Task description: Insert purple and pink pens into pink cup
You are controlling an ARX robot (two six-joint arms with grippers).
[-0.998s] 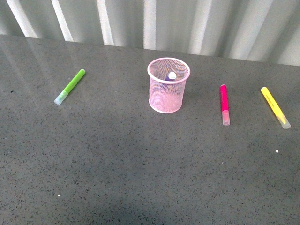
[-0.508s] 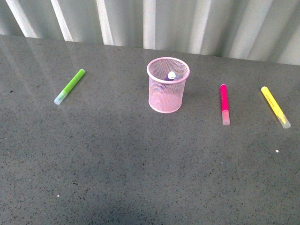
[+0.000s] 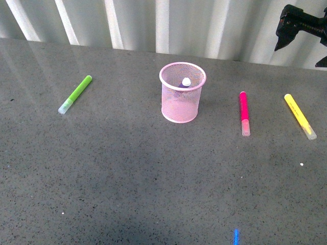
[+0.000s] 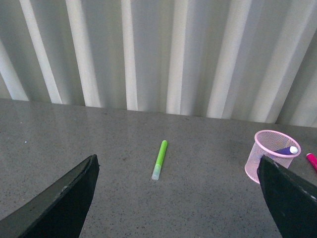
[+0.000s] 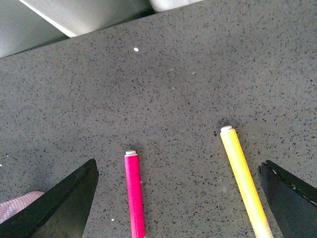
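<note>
Purple-barrelled marker pen point(image 3: 186, 81) is already in the light pink wire-mesh cup point(image 3: 179, 105). Magenta-pink marker pen with clear cap point(image 3: 244, 108) lies flat on the grey speckled table point(image 3: 153, 178) at the cup's 3 o'clock, well apart. Right gripper point(image 5: 177, 165) is up at that pen's 1 o'clock, jaws wide, holding nothing; left gripper point(image 4: 177, 160) likewise wide and empty. To do it well: centre on the pink barrel, close across it, and avoid the yellow marker point(image 5: 243, 178) further out at 3 o'clock.

The left gripper point(image 4: 177, 158) has two matte black fingers point(image 4: 59, 203) — wedge-shaped, with a paler bevelled edge. The right gripper point(image 5: 177, 162) looks the same. The right arm point(image 3: 300, 24) is black, angular and blocky.
</note>
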